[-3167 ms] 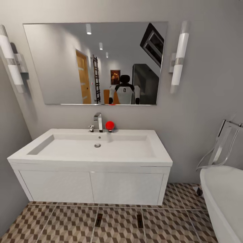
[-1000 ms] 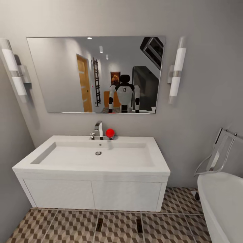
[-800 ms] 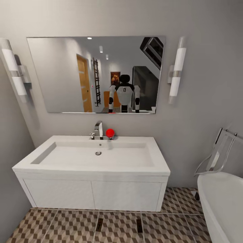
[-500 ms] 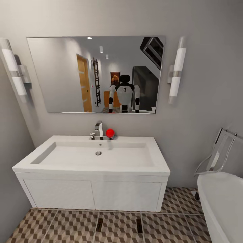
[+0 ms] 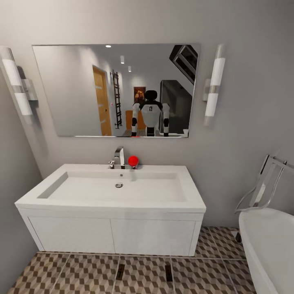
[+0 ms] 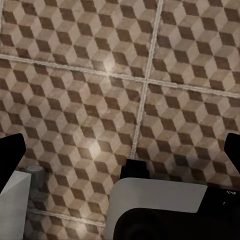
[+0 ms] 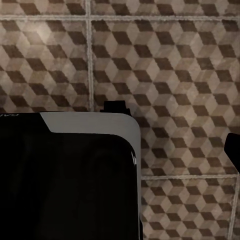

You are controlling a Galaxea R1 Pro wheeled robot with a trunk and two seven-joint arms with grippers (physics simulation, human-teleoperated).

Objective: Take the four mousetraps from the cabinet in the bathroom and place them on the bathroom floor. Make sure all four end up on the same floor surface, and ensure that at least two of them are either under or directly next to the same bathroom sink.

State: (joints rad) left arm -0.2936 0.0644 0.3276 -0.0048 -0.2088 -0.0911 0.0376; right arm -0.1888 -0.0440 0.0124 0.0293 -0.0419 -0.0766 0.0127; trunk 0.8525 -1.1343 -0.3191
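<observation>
Head view: sink (image 5: 110,194) is wall-hung, centred, white flat front with two door panels, chrome tap (image 5: 119,157) at the back edge with a red knob (image 5: 133,161) just beside it. Mirror (image 5: 81,90) above, wall lamp (image 5: 214,85) on each side.

Two mousetraps on the bathroom floor (image 5: 73,275), both lying flat just in front of the sink's front edge: one (image 5: 119,271) roughly under the seam between the two door panels, the other (image 5: 168,272) under the right panel. Each lies beside a grout line, long side pointing toward the sink. They are apart, about a tile between them.

Open room: bare tile left of the first trap out to the left wall, and a strip between the second trap and the bathtub (image 5: 269,249), whose rim closes off the floor's right corner. Chrome tub fitting (image 5: 265,179) leans against the wall above it.

Left wrist view: left gripper (image 6: 120,155) points down at bare tile, dark fingertips (image 6: 11,157) at opposite edges, spread wide, nothing between them; robot's white base below it.

Right wrist view: one dark fingertip (image 7: 233,150) of the right gripper at the frame edge over tile, dark robot body alongside; can't tell the jaw spacing.
</observation>
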